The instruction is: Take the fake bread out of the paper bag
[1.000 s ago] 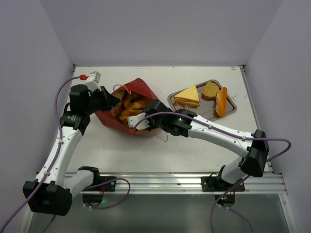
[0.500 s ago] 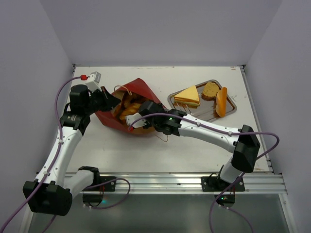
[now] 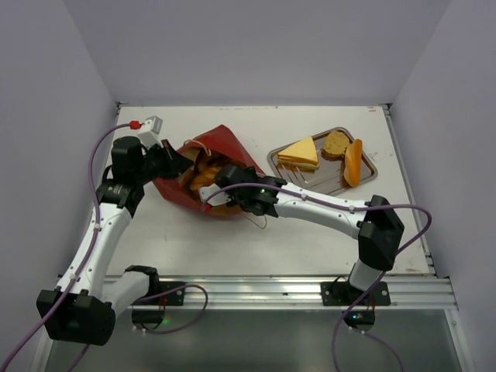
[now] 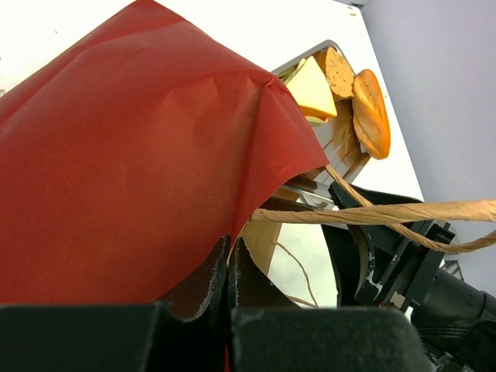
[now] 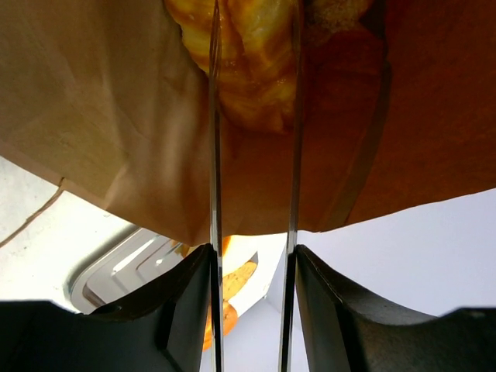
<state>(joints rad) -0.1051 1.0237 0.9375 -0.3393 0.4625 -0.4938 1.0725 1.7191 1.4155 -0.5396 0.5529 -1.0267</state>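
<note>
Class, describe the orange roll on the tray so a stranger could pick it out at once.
Find the steel tray on the far right of the table. Of three toy foods in it, the roll lies at the right edge: long, narrow and orange, unlike the yellow triangular sandwich and brown round slice.

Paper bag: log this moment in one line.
left gripper: pinching paper bag rim | right gripper: tongs reaching into bag, blades at fake bread | tray: sandwich, brown slice, orange roll
</note>
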